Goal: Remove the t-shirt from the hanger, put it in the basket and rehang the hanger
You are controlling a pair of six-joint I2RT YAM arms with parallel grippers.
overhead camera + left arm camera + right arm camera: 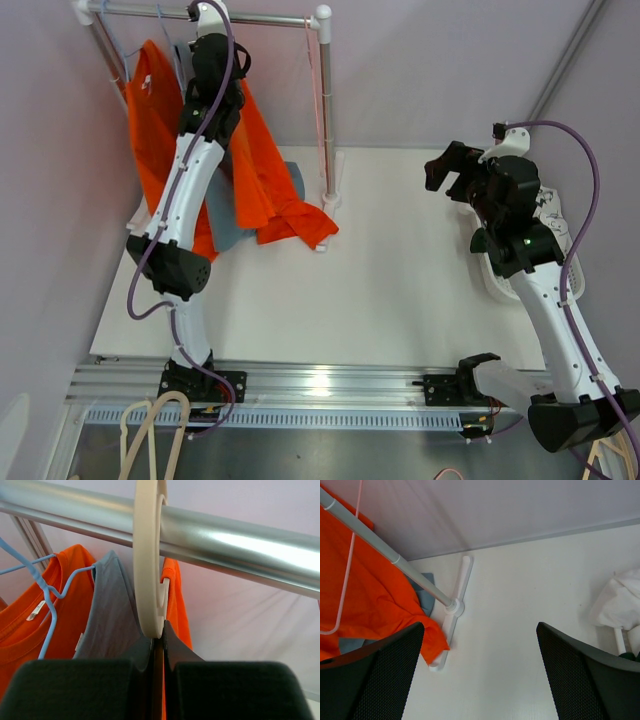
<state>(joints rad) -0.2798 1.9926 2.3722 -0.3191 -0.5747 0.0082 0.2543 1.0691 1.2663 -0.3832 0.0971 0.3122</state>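
Observation:
A cream hanger hook (147, 580) hangs over the silver rail (240, 542) of the clothes rack. My left gripper (159, 645) is shut on the hanger's neck just below the hook. In the top view it sits high at the rail (212, 55). The orange t-shirt (268, 170) droops from that hanger, and its hem lies on the table. A strip of it shows behind the hook (176, 600). My right gripper (447, 170) is open and empty above the table's right side, facing the rack (480, 670).
A grey shirt (107, 610) and a second orange shirt (70, 595) on a blue wire hanger (47, 595) hang left of the hook. The rack's post (326, 110) and foot (455, 610) stand mid-table. A white basket with cloth (545, 240) is at the right. Wooden hangers (150, 430) lie at the near left.

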